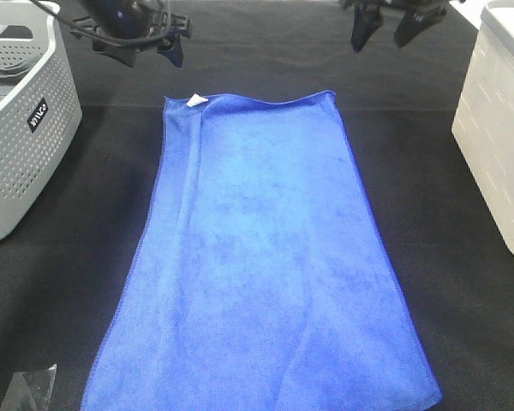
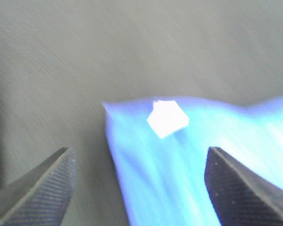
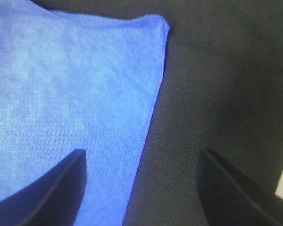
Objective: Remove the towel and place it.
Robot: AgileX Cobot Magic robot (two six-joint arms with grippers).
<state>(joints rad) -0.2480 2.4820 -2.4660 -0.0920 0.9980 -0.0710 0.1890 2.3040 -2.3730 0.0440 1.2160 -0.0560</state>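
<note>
The towel (image 1: 261, 257) lies spread flat on the black table (image 1: 463, 282), its long side running from the near edge to the far middle, with a grey basket (image 1: 21, 120) to the left and a white bin (image 1: 497, 128) to the right. At its far left corner sits the white tag (image 1: 194, 100). Beyond that edge hang both claws, spread and empty: the left gripper (image 1: 146, 53) over the tag corner, the right gripper (image 1: 384, 36) over the far right corner (image 3: 162, 23). The plush cloth is limp; a shallow or uneven pinch would likely let one corner slip, so the towel drags and bunches.
</note>
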